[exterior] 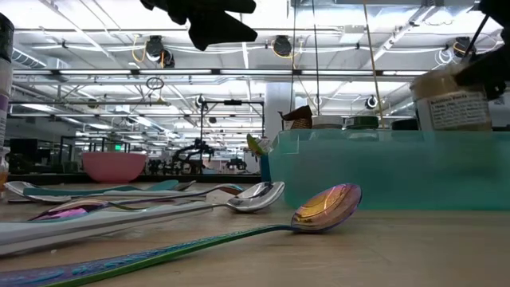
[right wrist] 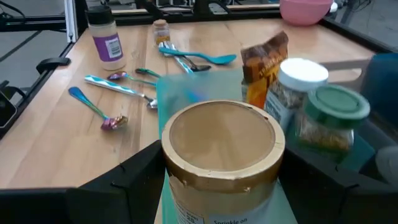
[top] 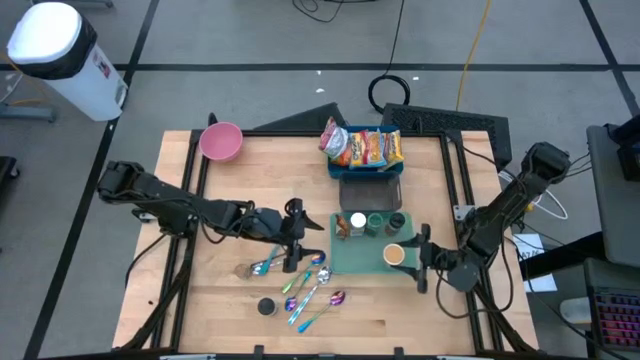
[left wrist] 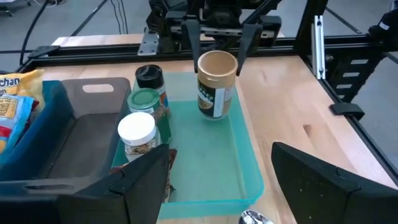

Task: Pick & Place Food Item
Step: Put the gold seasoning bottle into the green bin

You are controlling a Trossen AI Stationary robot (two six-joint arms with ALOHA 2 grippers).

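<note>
We found the right gripper (top: 421, 259) at the teal tray's (top: 350, 262) right edge, its fingers set on either side of a gold-lidded jar (top: 394, 255) and clamped on it. In the left wrist view the same jar (left wrist: 216, 84) stood upright in the tray's (left wrist: 214, 168) far corner, a dark finger against each flank. From the right wrist camera the gold lid (right wrist: 219, 146) filled the foreground between the two fingers.

The left gripper (top: 294, 238) hovered just beside the tray's left edge, above the scattered spoons (top: 305, 285); its fingers (left wrist: 140, 180) stood apart, holding nothing.

In the tray we noted a white-capped jar (left wrist: 137, 134), a green-capped jar (left wrist: 145, 102) and a black-capped shaker (left wrist: 149, 78), clustered along the side nearest the dark bin (left wrist: 68, 134). That bin (top: 369, 180) was empty; a blue bin just beyond it held snack packets (top: 362, 147). A pink bowl (top: 221, 141) sat at the table's far left corner. A small dark-lidded jar (top: 266, 306) stood near the spoons.
</note>
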